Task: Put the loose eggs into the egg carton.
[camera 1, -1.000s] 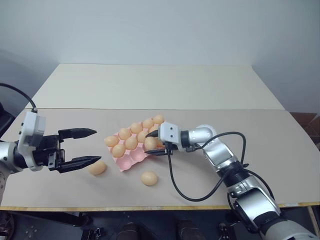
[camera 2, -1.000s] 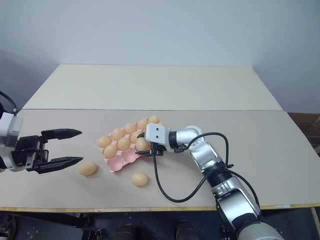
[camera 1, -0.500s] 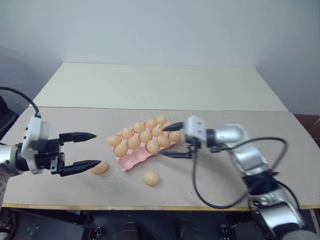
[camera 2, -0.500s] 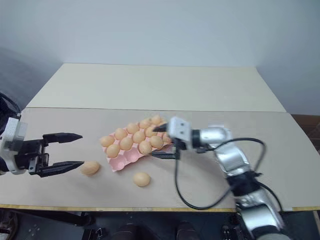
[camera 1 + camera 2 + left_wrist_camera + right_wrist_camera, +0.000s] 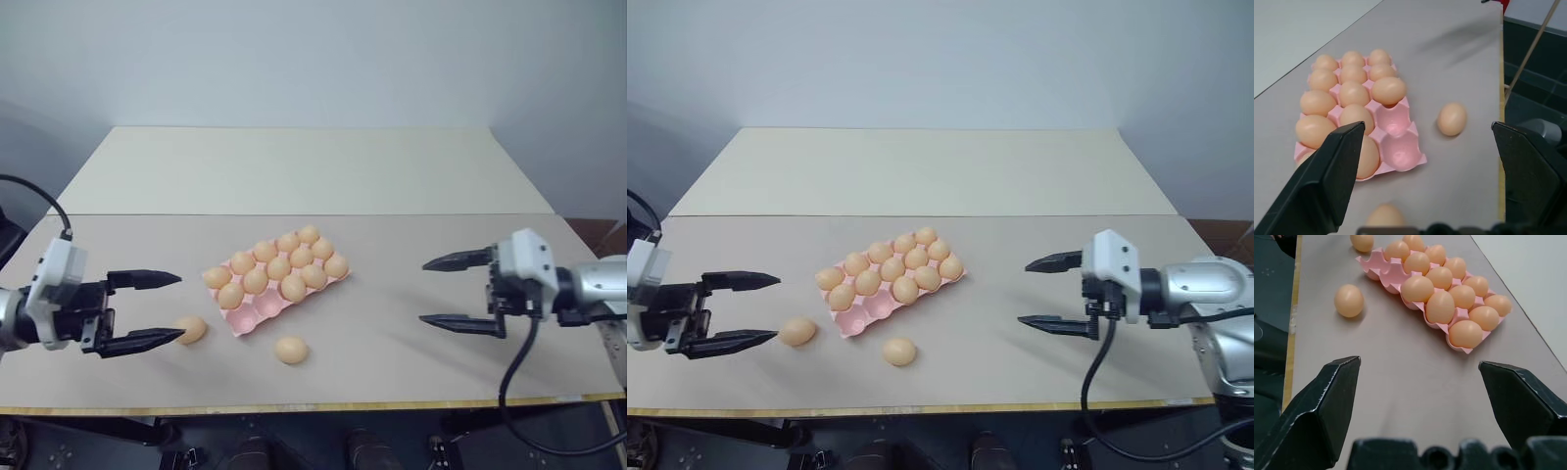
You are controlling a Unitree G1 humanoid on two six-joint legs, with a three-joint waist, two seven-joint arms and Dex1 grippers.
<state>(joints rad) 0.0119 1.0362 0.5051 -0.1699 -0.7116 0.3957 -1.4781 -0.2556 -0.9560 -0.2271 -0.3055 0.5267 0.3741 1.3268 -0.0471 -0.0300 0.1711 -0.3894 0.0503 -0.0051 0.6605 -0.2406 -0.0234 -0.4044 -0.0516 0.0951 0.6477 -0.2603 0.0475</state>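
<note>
Left gripper (image 5: 168, 308): fingers spread wide, nothing between them, pointing toward the table's middle.
Loose egg (image 5: 190, 329): on the table just off the left gripper's lower fingertip, not gripped.
Second loose egg (image 5: 291, 350): on the table further out along the left gripper's pointing line, near the front edge, just in front of the carton's vacant cups.
Egg carton (image 5: 257, 309): pink, lying aslant on the table (image 5: 392, 372) between the two grippers, nearer the left; thirteen eggs seated, vacant cups at the end nearest the left gripper.
Right gripper (image 5: 434, 292): fingers spread wide, holding nothing, pointing toward the carton, well apart from it.
</note>
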